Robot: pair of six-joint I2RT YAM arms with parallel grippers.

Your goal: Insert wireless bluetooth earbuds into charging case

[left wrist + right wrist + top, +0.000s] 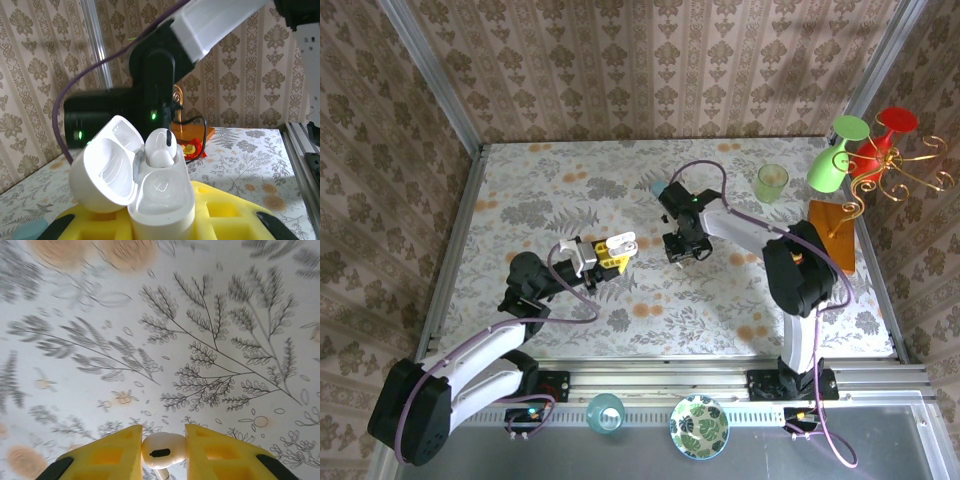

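Note:
My left gripper [617,250] is shut on the white charging case [160,197], which stands upright between the yellow fingers [227,212] with its lid [105,167] swung open to the left. One white earbud [160,147] sits in the far socket of the case; the near socket shows bare. In the top view the case [622,243] is a small white shape at the left fingertips. My right gripper [162,452] is shut on the second earbud [161,450], held above the floral tablecloth; from above this gripper [685,250] hangs mid-table, right of the case.
A light teal lump [658,187] lies behind the right arm. A green cup [771,182], an orange board [835,235] and a gold stand with green and red glasses [870,150] crowd the back right corner. A teal cup [606,412] and patterned bowl [699,427] sit near the bases.

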